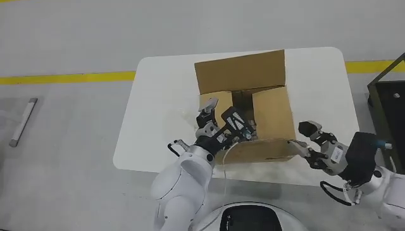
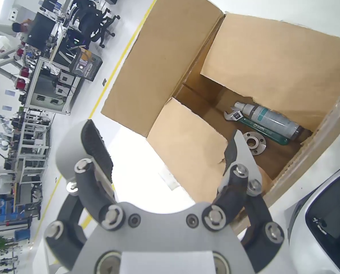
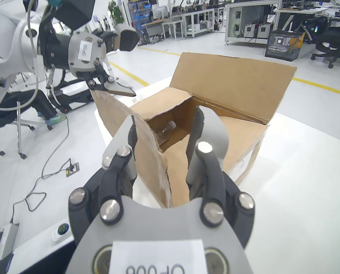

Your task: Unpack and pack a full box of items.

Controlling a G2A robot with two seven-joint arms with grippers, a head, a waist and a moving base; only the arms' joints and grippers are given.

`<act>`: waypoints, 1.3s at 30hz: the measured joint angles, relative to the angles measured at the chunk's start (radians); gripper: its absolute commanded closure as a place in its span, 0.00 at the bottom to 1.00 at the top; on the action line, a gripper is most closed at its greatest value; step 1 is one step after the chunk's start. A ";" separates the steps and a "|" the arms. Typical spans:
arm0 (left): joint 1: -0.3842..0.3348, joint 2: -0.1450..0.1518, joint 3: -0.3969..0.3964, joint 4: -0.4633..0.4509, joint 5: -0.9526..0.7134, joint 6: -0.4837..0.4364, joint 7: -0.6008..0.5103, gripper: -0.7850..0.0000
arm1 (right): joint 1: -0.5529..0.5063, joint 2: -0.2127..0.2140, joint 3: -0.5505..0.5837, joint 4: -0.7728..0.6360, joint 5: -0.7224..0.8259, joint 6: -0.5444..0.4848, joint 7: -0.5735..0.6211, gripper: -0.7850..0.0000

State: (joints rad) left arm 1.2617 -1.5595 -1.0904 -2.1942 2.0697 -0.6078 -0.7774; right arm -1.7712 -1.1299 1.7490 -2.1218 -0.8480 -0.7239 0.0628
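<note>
A cardboard box [image 1: 253, 98] is seen on the white table [image 1: 164, 104], near the table's middle, with its top open. Its far flap [image 1: 240, 71] is stood up and tipped outward, while the two side flaps [image 2: 272, 66] are folded partly inward, so that a gap is left between them. Through that gap three things are seen lying on the box's floor: a spray bottle [image 2: 268, 119] on its side, a green-handled wrench [image 2: 272, 136] touching it alongside, and a round metal flange [image 2: 254, 142] just beside the wrench. The left gripper [image 2: 165, 135] is held at the box's near-left corner with its fingers spread wide and nothing between them; one finger [image 2: 97, 146] is placed over the bare table outside the box, the other over the edge of the opening. In the right wrist view the lower finger of that gripper is seen at the top edge of the near flap (whether it actually touches the cardboard cannot be told). The right gripper [image 3: 165, 121] is placed at the near-right corner of the box, its fingers [image 3: 212, 132] parted, with the torn cardboard of that corner lying between them; no grip on the cardboard is seen. In the top view this gripper [image 1: 304, 137] is found just beside the box's near-right end.
</note>
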 measured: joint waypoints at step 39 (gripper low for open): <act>0.034 0.020 0.015 -0.077 -0.086 0.073 -0.004 0.00 | 0.083 0.065 -0.097 0.073 0.407 -0.097 0.706 1.00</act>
State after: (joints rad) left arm 1.2952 -1.5397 -1.0752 -2.2707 1.9839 -0.5345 -0.7811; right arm -1.6882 -1.0645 1.6522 -2.0488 -0.4413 -0.8212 0.7683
